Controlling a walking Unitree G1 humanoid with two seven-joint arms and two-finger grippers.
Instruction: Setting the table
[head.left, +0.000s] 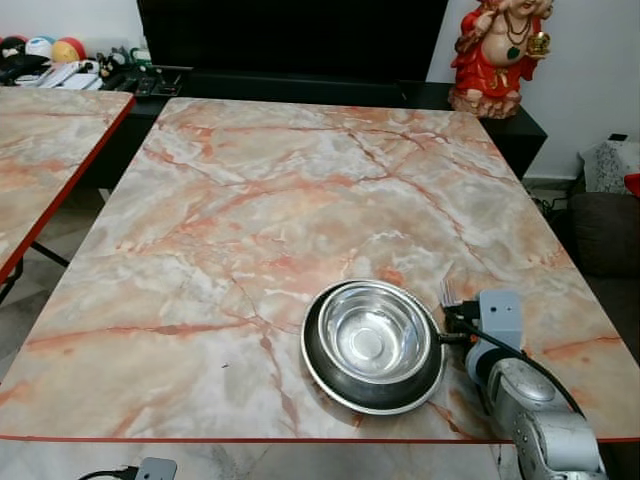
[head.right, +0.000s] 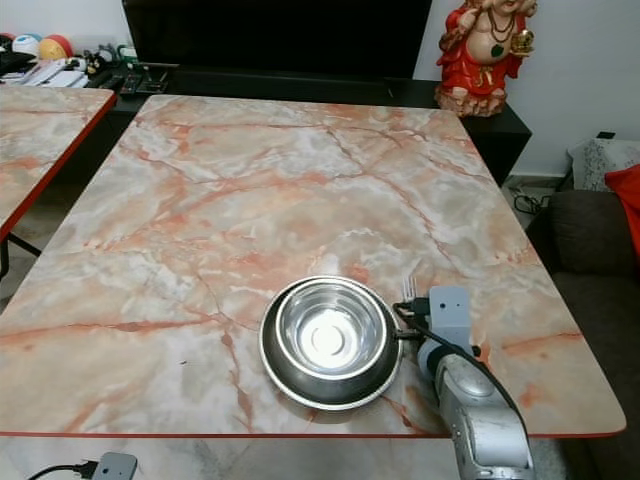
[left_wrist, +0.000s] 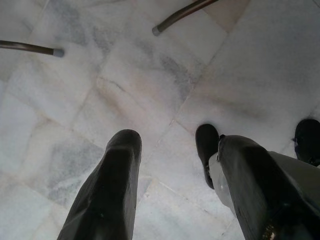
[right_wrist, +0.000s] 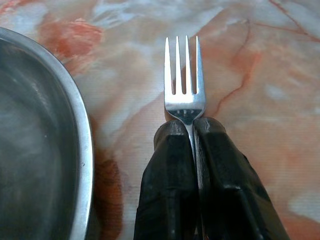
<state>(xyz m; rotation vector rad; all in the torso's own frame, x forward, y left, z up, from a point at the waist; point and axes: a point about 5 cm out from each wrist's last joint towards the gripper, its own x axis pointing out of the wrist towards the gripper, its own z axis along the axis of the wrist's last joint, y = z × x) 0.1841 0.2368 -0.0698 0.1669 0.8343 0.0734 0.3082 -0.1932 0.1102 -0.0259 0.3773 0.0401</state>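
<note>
Right wrist view: right tool (right_wrist: 190, 131) pinches fork (right_wrist: 184, 80) by its neck, just beside bowl (head.left: 372, 345), low over surface (head.left: 250, 200), likely for laying down.

Steel bowl (head.left: 371, 340) nested upright in dark steel plate (head.left: 330, 375), near bench's (head.left: 200, 250) front edge. Silver 4-tined fork (right_wrist: 184, 92) just right of plate, pinched in right end effector (right_wrist: 192, 131), tines pointing away.
</note>
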